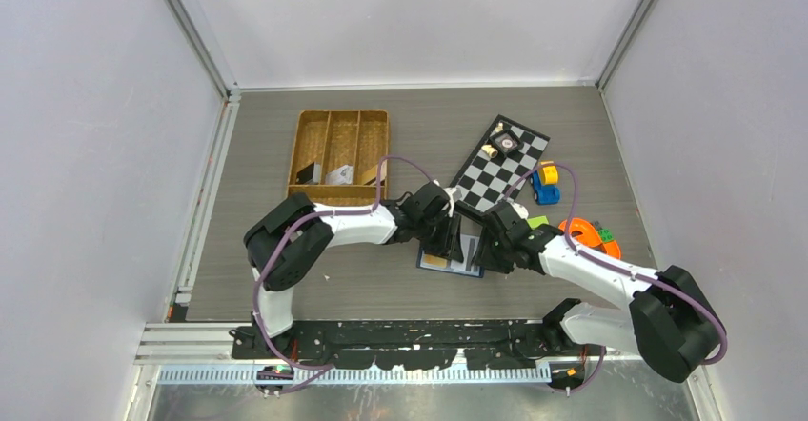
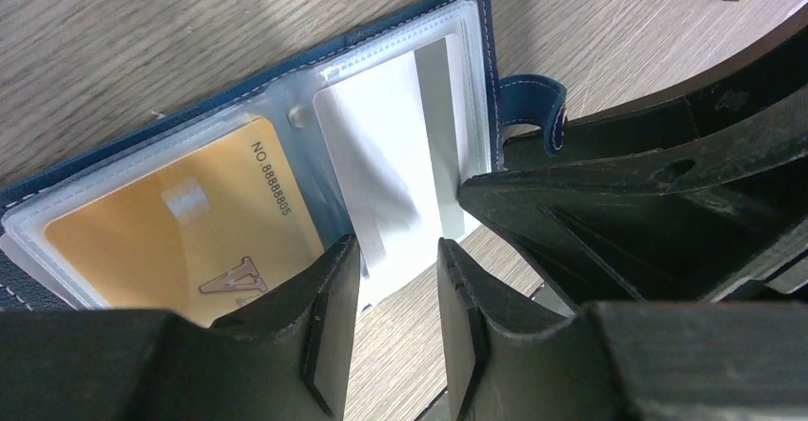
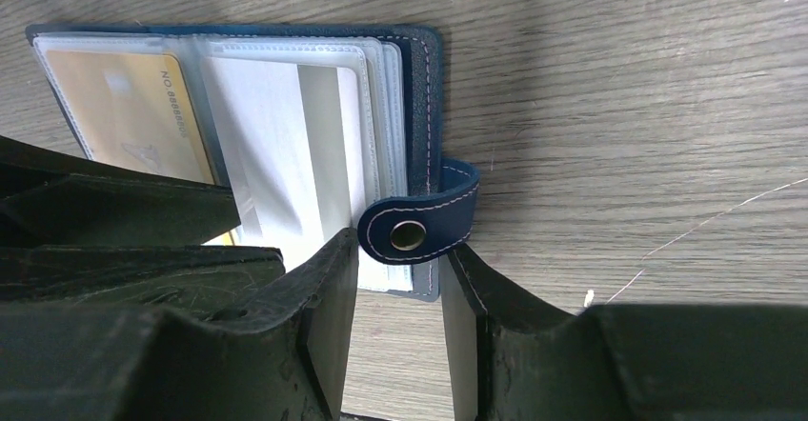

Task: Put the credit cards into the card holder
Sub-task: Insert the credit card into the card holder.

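The navy card holder (image 1: 448,262) lies open on the table between both grippers. In the left wrist view an orange card (image 2: 181,221) sits in its left clear pocket. A white card (image 2: 386,164) is partly in the right pocket, its near end sticking out toward my left gripper (image 2: 398,283). That gripper is open, its fingertips either side of the card's end. My right gripper (image 3: 400,273) is open at the holder's right edge, with the snap tab (image 3: 419,223) just ahead of its fingertips. No dark card shows.
A brown wicker tray (image 1: 340,121) with small items stands at the back left. A checkerboard (image 1: 500,166) with pieces, a blue toy car (image 1: 545,190), a green block (image 1: 538,221) and an orange ring toy (image 1: 583,233) lie to the right.
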Robot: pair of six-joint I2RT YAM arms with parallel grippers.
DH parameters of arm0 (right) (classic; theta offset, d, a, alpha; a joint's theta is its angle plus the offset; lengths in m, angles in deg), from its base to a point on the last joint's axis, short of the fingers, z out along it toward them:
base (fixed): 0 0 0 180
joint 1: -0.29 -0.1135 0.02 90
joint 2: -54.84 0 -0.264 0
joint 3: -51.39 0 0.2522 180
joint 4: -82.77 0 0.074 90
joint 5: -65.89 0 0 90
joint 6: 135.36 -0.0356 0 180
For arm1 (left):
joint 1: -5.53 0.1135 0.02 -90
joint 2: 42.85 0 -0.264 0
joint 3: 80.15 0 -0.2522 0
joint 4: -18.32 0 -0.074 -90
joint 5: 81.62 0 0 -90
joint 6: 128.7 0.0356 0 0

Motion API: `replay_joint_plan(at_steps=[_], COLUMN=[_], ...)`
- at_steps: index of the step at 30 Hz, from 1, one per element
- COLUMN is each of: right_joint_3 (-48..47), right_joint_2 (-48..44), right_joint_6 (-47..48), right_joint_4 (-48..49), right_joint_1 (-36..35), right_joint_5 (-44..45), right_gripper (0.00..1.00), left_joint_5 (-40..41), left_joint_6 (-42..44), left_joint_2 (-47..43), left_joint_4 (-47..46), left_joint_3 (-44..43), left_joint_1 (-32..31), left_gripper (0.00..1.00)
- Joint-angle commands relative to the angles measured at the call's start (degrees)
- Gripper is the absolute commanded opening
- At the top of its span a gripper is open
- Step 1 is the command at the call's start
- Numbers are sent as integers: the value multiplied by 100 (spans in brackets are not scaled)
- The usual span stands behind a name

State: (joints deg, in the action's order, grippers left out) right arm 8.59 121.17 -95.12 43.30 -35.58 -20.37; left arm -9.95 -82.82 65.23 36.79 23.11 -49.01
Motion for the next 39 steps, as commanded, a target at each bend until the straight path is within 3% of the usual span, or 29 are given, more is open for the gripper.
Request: replay_joint_plan(at_steps=[1, 14, 24, 39], right_joint_3=[170, 143, -361, -599], right_joint_2=[-36, -280, -1062, -309], right_joint_6=[-82, -118, 104, 417], right_joint_4=[-57, -207, -1158, -993], right_joint_1=[12, 18, 15, 135], right_joint_5=[24, 106, 431, 1022], right_gripper=[42, 42, 56, 58], left_joint_5=[-68, 228, 498, 1025], left_joint_6=[23, 202, 461, 643], left_joint_2=[91, -13, -717, -1292], left_joint_4=[26, 383, 738, 1144], left_joint_3=[-323, -517, -557, 82], left_joint_1=[-210, -329, -313, 111], left_gripper=[36, 36, 55, 61])
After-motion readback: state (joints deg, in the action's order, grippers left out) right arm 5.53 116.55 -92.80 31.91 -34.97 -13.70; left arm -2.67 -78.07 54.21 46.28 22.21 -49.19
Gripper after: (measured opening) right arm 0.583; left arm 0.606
